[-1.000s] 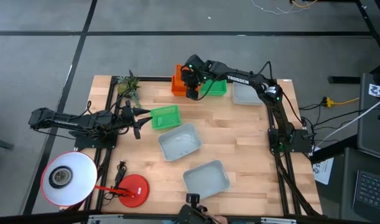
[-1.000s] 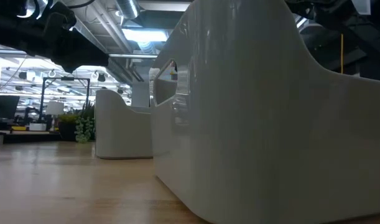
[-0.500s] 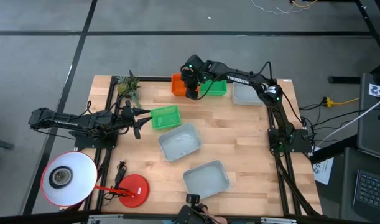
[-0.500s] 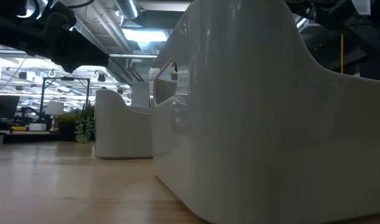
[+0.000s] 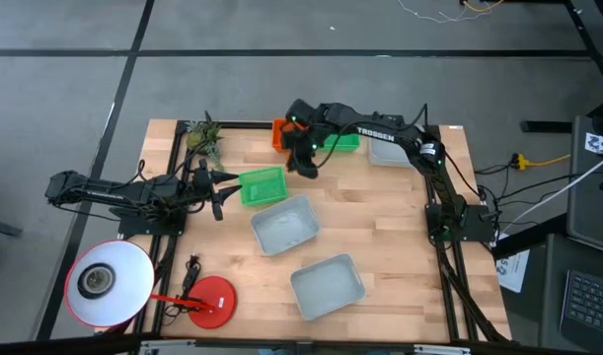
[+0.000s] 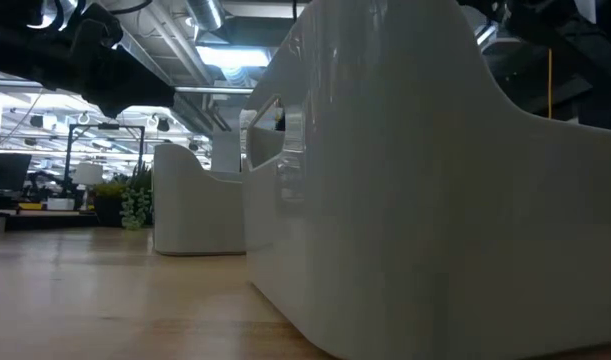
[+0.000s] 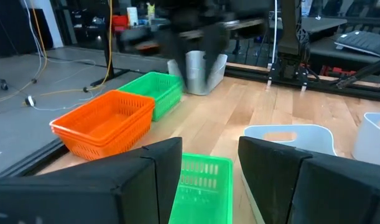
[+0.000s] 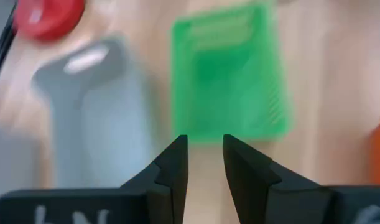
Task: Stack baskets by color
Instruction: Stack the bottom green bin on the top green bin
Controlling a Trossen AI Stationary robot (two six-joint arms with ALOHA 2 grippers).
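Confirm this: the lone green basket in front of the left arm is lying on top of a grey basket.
Wrong. The high view shows the lone green basket resting on the bare wooden table, beside the nearest grey basket, not on it. It does lie in front of the left arm.

Orange baskets [image 5: 279,133] sat nested at the table's far edge, upright, open tops up. Green baskets [image 5: 342,140] stood right beside them, touching or nearly so. A single green basket [image 5: 262,185] lay apart, nearer the left side, upright. Pale grey baskets: one [image 5: 391,149] at the far right, one [image 5: 284,224] mid-table just past the lone green one, one [image 5: 328,285] at the near edge, all upright.
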